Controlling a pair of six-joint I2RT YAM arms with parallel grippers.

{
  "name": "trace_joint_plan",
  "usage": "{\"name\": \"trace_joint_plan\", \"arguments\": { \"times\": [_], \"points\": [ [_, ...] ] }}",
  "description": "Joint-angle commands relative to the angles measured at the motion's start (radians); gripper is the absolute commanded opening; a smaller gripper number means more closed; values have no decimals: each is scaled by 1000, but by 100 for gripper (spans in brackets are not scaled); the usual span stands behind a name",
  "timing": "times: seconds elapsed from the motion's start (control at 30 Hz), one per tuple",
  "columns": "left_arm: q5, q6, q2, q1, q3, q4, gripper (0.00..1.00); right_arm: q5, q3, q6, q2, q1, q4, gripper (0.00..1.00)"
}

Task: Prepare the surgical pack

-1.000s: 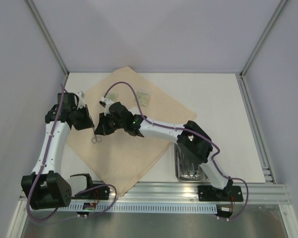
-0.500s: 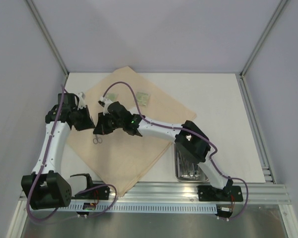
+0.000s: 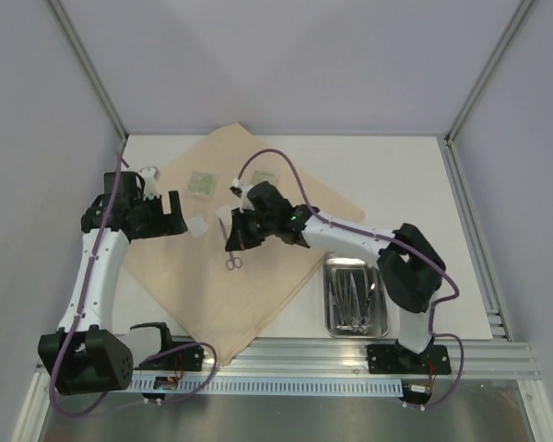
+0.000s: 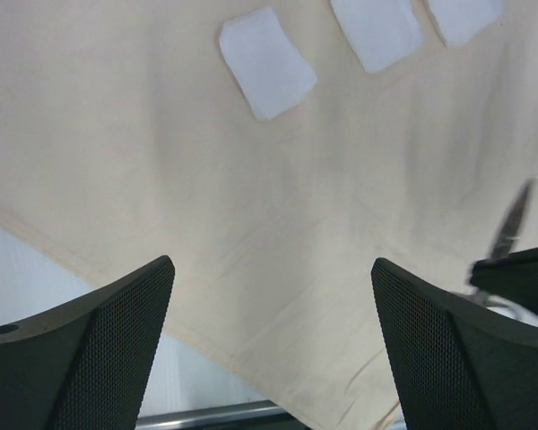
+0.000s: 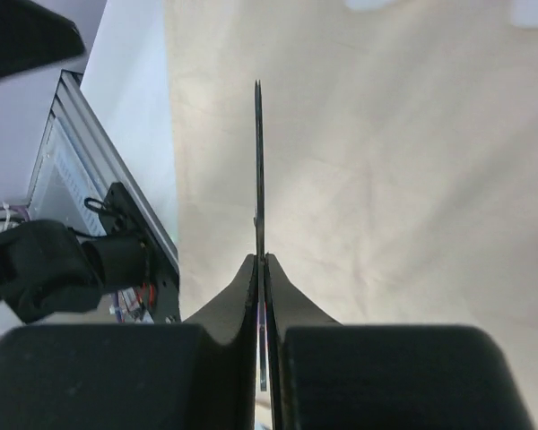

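One large tan cloth sheet (image 3: 217,295) is spread flat on the white surface (image 3: 396,175), turned so that its corners point outward. Two small green packets are laid on its far part, one (image 3: 201,184) at about 11 o'clock of the cloth's middle and the other (image 3: 263,177) at about 1 o'clock, well apart. One white square pad (image 3: 196,226) is seen from above at 6 o'clock of the first packet. In the left wrist view three pale rectangles are counted on the cloth; which are pads and which packets cannot be told there

The left gripper (image 4: 271,269) is held just at 9 o'clock of the pad, its jaws spread wide and grasping nothing. The right gripper (image 5: 260,269) is held over the cloth's middle, its jaws clenched on one pair of small metal scissors (image 3: 233,261). These are seen edge-on from the right wrist, and from above their free end projects toward 6 o'clock. Whether it touches the cloth cannot be told

One shiny rectangular steel tray (image 3: 328,308) is set on the surface at 4 o'clock of the cloth, just beside its edge. Several thin metal instruments are laid in it; their number cannot be made out
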Motion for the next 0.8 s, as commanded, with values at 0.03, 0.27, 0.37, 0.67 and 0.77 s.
{"name": "trace_joint_plan", "arguments": {
  "times": [0.03,0.27,0.37,0.67,0.77],
  "points": [
    [8,130,-31,-3,31,2,100,-107,-254,-63,-271,-134,-155,1],
    [81,204,-60,-3,-52,13,100,-90,-641,-41,-687,-327,-434,1],
    [118,199,-65,-3,-64,20,100,-119,-759,9,-813,-448,-522,0],
    [183,201,-94,-5,-104,53,100,22,-819,-4,-885,-545,-751,1],
    [190,208,-97,-3,-104,57,100,84,-824,22,-887,-564,-749,1]
  ]
}}
